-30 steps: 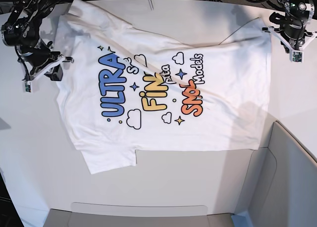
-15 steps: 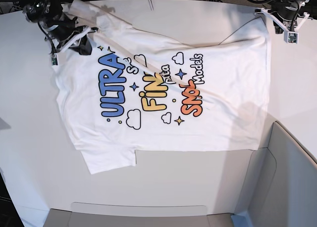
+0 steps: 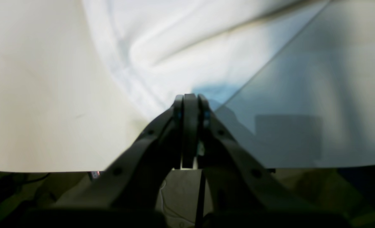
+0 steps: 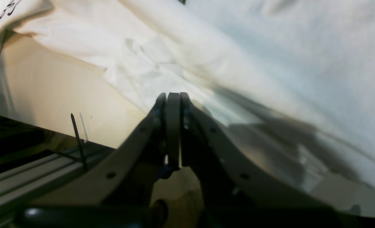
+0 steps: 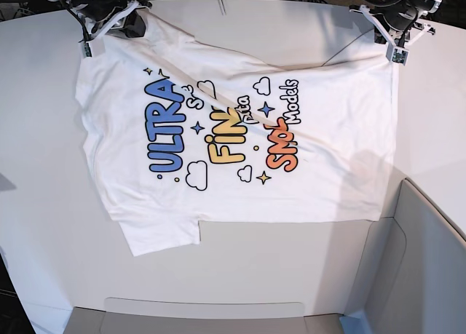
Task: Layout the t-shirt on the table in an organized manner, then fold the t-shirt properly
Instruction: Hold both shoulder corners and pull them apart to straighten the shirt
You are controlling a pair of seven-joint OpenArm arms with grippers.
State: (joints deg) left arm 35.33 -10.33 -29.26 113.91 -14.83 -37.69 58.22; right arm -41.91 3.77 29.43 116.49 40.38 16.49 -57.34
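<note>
Both my pincers have drawn back toward the table's (image 5: pixel 44 203) far edge. Left pincer (image 3: pixel 190 98) and right pincer (image 4: pixel 173 96) stand closed, apparently pinching the t-shirt (image 5: pixel 233 145) spread ahead. Risk: overpulling drags it off the edge.

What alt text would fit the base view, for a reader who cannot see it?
A white t-shirt with colourful lettering lies print-up on a white table. The right claw and the left claw are at its far corners.
</note>
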